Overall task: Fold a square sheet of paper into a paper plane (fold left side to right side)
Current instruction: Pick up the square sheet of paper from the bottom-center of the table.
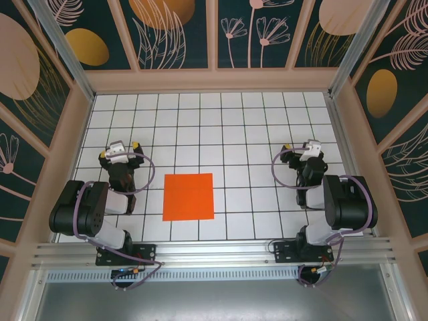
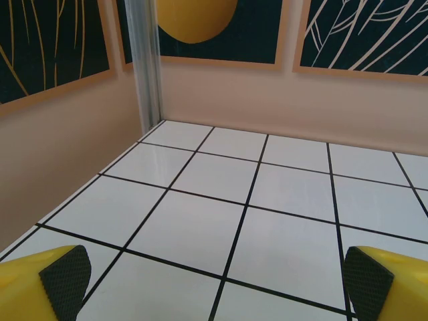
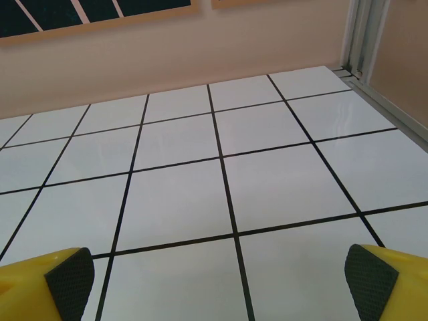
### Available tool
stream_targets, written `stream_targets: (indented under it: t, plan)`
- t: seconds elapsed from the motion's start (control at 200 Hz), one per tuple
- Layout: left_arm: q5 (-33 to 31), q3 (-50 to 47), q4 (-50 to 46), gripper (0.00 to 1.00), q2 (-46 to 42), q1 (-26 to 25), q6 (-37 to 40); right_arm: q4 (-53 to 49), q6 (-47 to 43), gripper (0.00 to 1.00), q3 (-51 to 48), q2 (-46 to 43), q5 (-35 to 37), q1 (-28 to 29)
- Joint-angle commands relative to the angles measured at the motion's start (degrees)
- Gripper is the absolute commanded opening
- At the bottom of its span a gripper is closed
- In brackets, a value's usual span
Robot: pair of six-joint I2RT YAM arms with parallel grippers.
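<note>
The square sheet of paper [image 1: 188, 196] is matt and smooth, the white table [image 1: 234, 120] glossy, the finger pads [image 2: 65, 277] finely textured.

Table [image 1: 200, 114], white tiles with black grid lines, is lying flat inside the enclosure. Dark floral panels [image 1: 177, 30] in beige frames are lining three walls. Metal posts [image 2: 146, 60] are standing at the far corners. A metal rail [image 1: 214, 253] is running along the near edge.

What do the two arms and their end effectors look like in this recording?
The left arm and right arm are black with pale grey links and purplish cables looped alongside. The left end effector and right end effector have white housings and yellow fingers faced with black textured pads.
</note>
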Motion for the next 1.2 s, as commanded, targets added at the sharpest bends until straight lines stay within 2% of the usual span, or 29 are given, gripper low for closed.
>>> stream_targets:
  t: [0.0,0.465,0.52,0.565,0.686,0.756,0.811,0.886,0.976,1.071,1.196]
  plan:
    - [0.63,0.55,0.45,0.99,-0.27,0.33,-0.76,2.24,-0.65,0.99,0.95,0.33,-1.38,-0.27]
    - [0.03,0.26,1.03,0.99,-0.46,0.38,-0.85,2.37,-0.31,0.99,0.97,0.20,-2.48,-0.76]
    - [0.17,0.47,-1.44,0.99,-2.81,0.36,-0.86,-0.49,0.31,0.99,1.97,-1.02,-1.06,-0.80]
    - [0.37,1.39,-6.16,0.98,-6.10,0.30,-0.59,-5.20,0.74,0.99,3.39,-3.52,-0.08,-0.80]
    - [0.10,9.23,-31.70,0.99,-16.73,0.30,-5.96,-22.84,2.93,0.99,9.15,-12.56,-0.03,-0.44]
    - [3.48,14.55,-43.95,0.99,-20.21,0.30,-10.65,-30.87,4.25,0.99,12.26,-16.51,0.71,1.19]
    - [8.51,17.67,-50.45,0.99,-22.08,0.34,-17.80,-38.05,5.40,0.99,15.58,-18.44,1.87,3.45]
    - [16.98,21.11,-58.50,0.99,-23.24,0.13,-25.18,-48.01,8.32,0.99,20.77,-19.34,4.08,8.15]
    - [23.32,24.16,-67.76,0.99,-24.38,-0.89,-31.45,-58.53,12.75,0.99,27.02,-18.29,4.31,14.43]
    - [28.43,26.24,-77.35,0.95,-26.18,-3.39,-33.93,-68.21,17.40,0.99,33.09,-15.19,5.96,22.41]
    - [32.31,27.23,-87.78,0.93,-27.84,-9.63,-35.39,-76.31,21.85,0.99,39.40,-8.89,8.56,32.76]
